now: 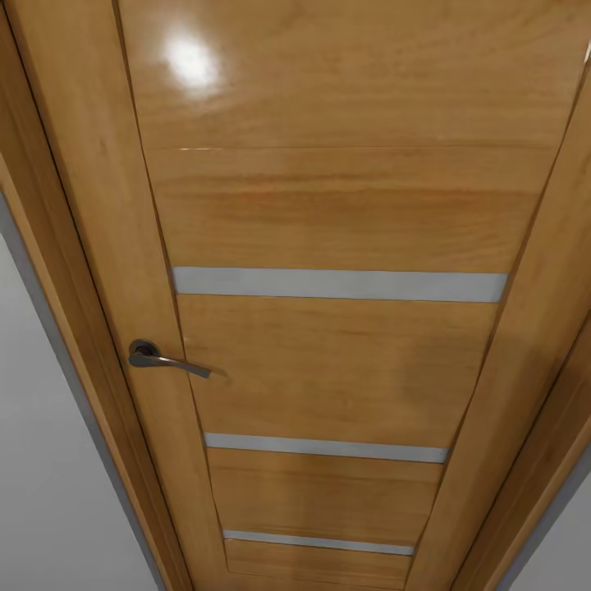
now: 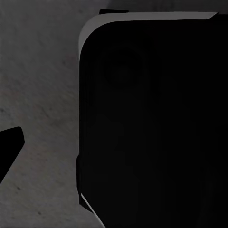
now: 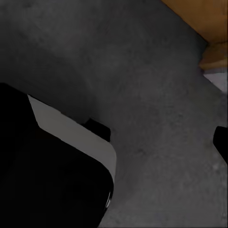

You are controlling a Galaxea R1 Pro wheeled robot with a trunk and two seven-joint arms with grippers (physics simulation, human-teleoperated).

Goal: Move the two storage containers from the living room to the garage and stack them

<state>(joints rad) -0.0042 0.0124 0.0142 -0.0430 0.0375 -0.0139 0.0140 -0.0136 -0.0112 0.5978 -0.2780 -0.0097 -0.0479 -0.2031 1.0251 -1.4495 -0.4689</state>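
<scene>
The two storage containers are out of view. A honey-wood door (image 1: 328,361) with frosted strips and a dark lever handle (image 1: 164,358) stands shut close in front of the head camera. In the left wrist view, my left gripper (image 2: 114,149) hangs over dark grey concrete floor (image 2: 42,85), with one black finger (image 2: 10,147) at the picture's edge and nothing between the fingers. My right gripper (image 3: 114,142) also hangs over the floor (image 3: 156,85); one of its fingers (image 3: 221,142) shows at the edge. Both look open and hold nothing.
The robot's black base (image 2: 152,123) with a grey rim (image 3: 71,130) sits right beside both grippers. White-grey wall (image 1: 41,460) flanks the door frame (image 1: 74,271). The door's wooden foot (image 3: 204,19) shows at the floor's far edge.
</scene>
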